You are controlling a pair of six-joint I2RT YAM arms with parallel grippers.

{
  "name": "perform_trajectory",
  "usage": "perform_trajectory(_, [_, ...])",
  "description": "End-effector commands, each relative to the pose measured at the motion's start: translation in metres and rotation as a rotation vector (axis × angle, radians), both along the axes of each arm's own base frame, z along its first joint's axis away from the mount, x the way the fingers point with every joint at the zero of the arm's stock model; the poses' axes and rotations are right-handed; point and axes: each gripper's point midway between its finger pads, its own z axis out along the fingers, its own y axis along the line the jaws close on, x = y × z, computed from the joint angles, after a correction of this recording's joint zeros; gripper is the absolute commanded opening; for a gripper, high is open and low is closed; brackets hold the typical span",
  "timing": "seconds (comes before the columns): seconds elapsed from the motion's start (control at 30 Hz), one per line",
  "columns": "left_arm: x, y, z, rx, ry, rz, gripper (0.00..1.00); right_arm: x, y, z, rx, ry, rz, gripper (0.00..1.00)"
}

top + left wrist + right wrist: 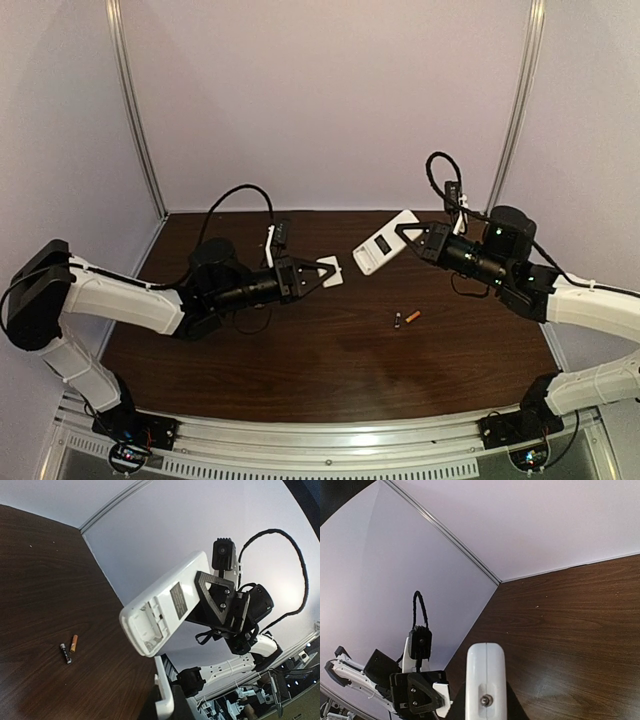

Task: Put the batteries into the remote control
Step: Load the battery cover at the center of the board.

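My right gripper is shut on the white remote control and holds it tilted above the table. Its open battery recess shows empty in the left wrist view. The remote's end also shows between the fingers in the right wrist view. My left gripper is shut on a small white cover piece, held in the air just left of the remote; the cover also shows in the left wrist view. The orange battery and the dark battery lie side by side on the table, below the remote.
The dark wooden table is walled by pale panels at the back and both sides. A metal rail runs along the near edge by the arm bases. Black cables loop over both arms.
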Motion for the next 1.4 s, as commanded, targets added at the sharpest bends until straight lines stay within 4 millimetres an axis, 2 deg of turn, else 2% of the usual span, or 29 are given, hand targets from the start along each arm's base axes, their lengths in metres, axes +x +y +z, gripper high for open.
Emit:
perform_trajectory(0.0, [0.011, 0.019, -0.033, 0.149, 0.04, 0.084, 0.0, 0.01, -0.021, 0.001, -0.029, -0.014, -0.069, 0.0])
perform_trajectory(0.17, [0.023, 0.038, -0.084, 0.317, 0.158, 0.116, 0.0, 0.006, -0.026, -0.004, -0.017, -0.006, -0.026, 0.0])
perform_trajectory(0.23, [0.024, 0.038, -0.1, 0.38, 0.185, 0.099, 0.0, 0.005, -0.027, -0.007, -0.02, 0.002, -0.013, 0.0])
perform_trajectory(0.47, [0.028, 0.036, -0.144, 0.46, 0.256, 0.058, 0.0, 0.002, -0.031, -0.017, -0.03, 0.029, 0.003, 0.0])
perform_trajectory(0.67, [0.032, 0.036, -0.174, 0.497, 0.302, 0.025, 0.0, 0.002, -0.039, -0.024, -0.041, 0.045, -0.005, 0.0])
perform_trajectory(0.87, [0.034, 0.041, -0.196, 0.538, 0.349, 0.035, 0.02, 0.002, -0.046, -0.026, -0.045, 0.049, -0.013, 0.0])
perform_trajectory(1.1, [0.039, 0.055, -0.211, 0.601, 0.396, 0.078, 0.24, 0.004, -0.054, -0.029, -0.039, 0.058, -0.027, 0.0])
perform_trajectory(1.37, [0.043, 0.072, -0.22, 0.703, 0.413, 0.138, 0.39, 0.005, -0.063, -0.028, -0.029, 0.059, -0.031, 0.0])
